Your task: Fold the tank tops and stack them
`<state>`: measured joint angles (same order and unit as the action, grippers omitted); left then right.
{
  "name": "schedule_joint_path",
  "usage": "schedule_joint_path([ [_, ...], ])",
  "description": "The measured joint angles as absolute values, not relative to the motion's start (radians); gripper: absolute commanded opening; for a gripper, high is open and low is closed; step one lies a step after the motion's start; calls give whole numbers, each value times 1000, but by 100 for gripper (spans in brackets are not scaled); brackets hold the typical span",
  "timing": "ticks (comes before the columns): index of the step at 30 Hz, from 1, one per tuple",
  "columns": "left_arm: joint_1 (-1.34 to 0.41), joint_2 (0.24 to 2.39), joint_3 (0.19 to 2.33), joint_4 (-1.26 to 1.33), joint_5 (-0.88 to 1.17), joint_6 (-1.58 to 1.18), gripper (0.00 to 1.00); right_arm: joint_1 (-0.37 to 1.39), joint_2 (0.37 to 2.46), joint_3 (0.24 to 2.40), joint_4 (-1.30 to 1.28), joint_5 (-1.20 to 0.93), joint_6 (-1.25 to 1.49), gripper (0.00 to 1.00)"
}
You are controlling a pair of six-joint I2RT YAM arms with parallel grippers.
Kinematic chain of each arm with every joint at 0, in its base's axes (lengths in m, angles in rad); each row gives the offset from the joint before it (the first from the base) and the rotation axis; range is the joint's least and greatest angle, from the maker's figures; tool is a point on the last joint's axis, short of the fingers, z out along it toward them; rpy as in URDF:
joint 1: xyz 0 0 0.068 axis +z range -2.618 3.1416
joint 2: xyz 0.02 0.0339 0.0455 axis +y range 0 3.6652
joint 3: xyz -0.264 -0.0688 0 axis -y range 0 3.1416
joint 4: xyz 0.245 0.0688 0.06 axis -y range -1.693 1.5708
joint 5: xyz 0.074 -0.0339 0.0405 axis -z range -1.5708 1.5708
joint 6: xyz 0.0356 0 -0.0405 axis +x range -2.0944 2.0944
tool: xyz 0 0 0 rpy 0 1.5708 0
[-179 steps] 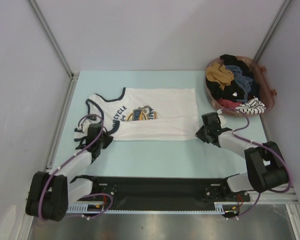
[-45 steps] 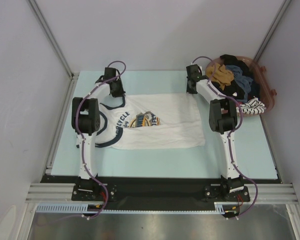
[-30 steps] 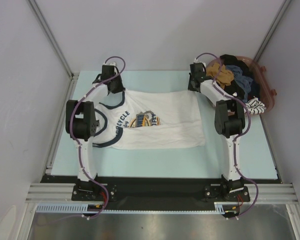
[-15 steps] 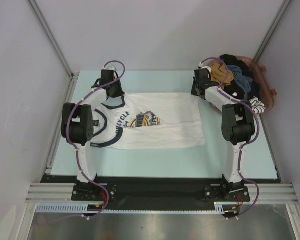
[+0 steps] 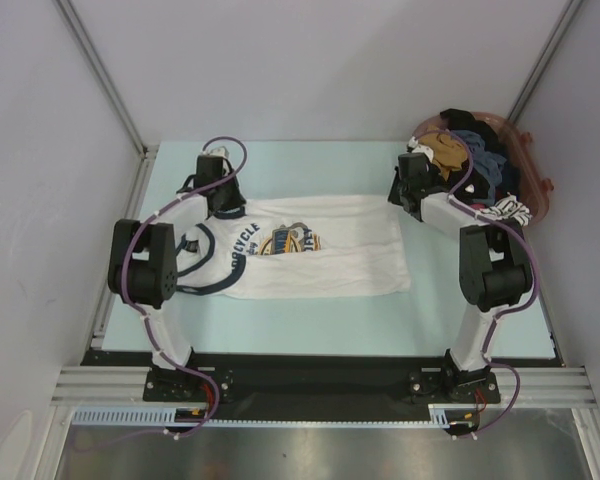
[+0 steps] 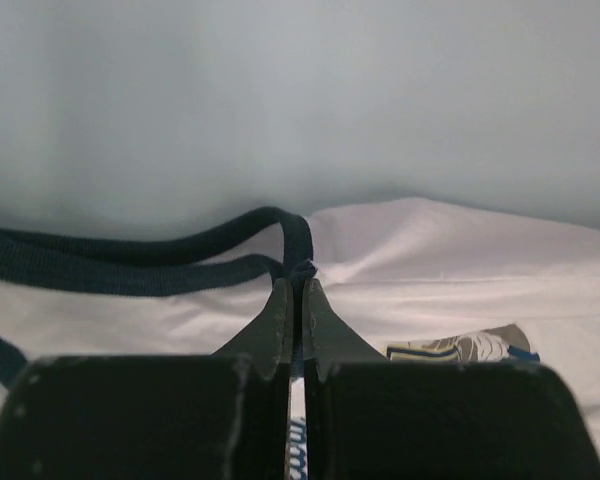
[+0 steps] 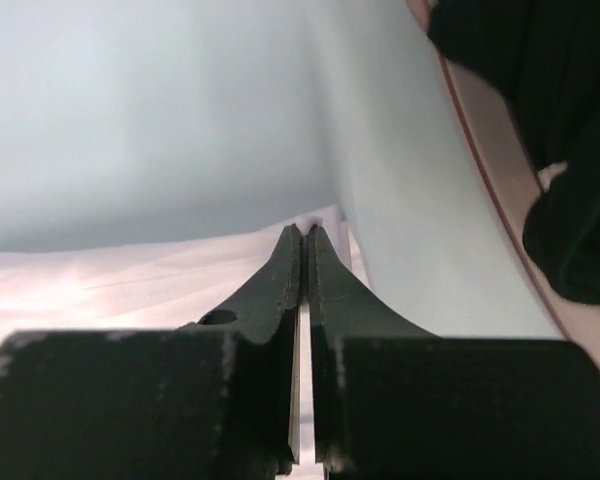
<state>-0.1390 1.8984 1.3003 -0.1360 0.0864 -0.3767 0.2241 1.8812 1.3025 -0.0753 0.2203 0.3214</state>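
**Top external: both far corners pinched, top lying crosswise**

From my seat, the left gripper [image 5: 222, 198] sits at the far left end of the white tank top [image 5: 320, 258]. Its fingers are pressed together on the navy strap [image 6: 130, 265], and the left wrist view shows the trim bunched right at the left gripper's tips [image 6: 298, 285].

The top lies on the table [image 5: 300, 165] with its long axis running left to right. Neck and straps point left, the hem points right, and the printed chest faces up. It lies between the two arms, nearer the far edge than the near one.

At the far right corner of the hem, the right gripper [image 5: 401, 193] is also clamped flat. In the right wrist view its tips [image 7: 306, 232] meet on the edge of the white cloth [image 7: 130, 275]. Just beyond it to the right stands the basket [image 5: 542, 190] with its heap of clothes [image 5: 470, 160].

Compared with half a second ago, both grippers have come slightly towards me and the elbows have swung further outward. Six seconds back they were at the near corners, and the top lay a little further from me.
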Motion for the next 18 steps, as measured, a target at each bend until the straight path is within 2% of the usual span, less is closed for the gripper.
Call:
schedule_joint_path([
  [8,-140,1743,1121,-80,93,-392,0,254,1757,1107,-26,252,369,0],
  [18,-163,1558,928,-57,89,-393,0,293,1597,965,-18,313,413,0],
])
